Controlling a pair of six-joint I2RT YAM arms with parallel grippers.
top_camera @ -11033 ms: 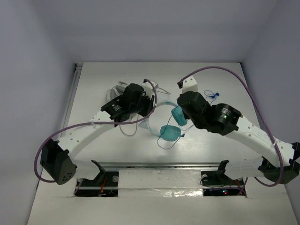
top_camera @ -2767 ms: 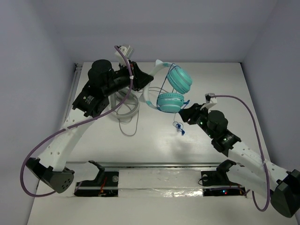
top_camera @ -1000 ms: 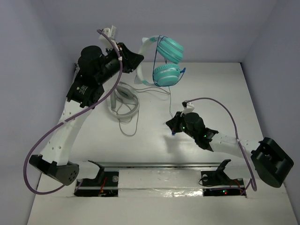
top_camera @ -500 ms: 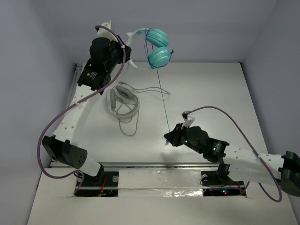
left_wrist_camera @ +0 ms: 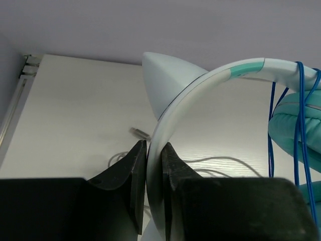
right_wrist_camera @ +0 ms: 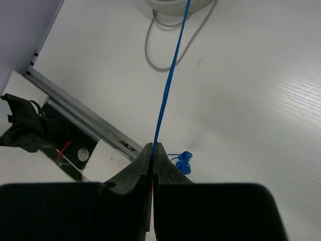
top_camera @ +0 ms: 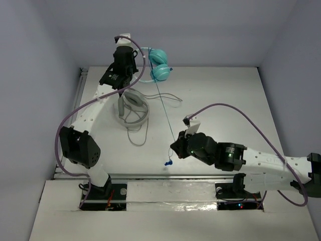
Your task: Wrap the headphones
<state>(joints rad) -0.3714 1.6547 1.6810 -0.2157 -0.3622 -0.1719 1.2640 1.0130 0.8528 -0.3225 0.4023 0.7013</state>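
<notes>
**Headphones (top_camera: 159,70) up in left hand (left_wrist_camera: 154,150), cord (right_wrist_camera: 169,75) pinched in right hand (right_wrist_camera: 153,150)**

Left hand: clamped on the white headband (left_wrist_camera: 200,83) of the headphones, one finger on each side of the band, no gap showing. The grip sits just short of the pointed cat-ear nub (left_wrist_camera: 168,80) on the band. The headphones are held up off the worktop (top_camera: 225,85), over its far edge. Both teal ear cups (left_wrist_camera: 296,135) hang further along the band from the fingertips, close together. Several blue turns of cord run over band and cup there.

Right hand: closed all the way on the thin blue cord, fingertips meeting around it. From the pinch the cord runs in a straight line away from this hand, up to the ear cups by the left hand. The short tail past the pinch ends in a small blue plug end (right_wrist_camera: 181,161), just beside the right fingertips. Cannot tell if it touches the worktop.

The hands are well apart: right hand low by the near edge, left hand high at the far edge.

Also there: a pale grey corded headset (top_camera: 134,106) lying flat on the worktop, below the left hand, between the two hands. In the top view the blue cord passes beside it. In the right wrist view the cord line crosses in front of it.
</notes>
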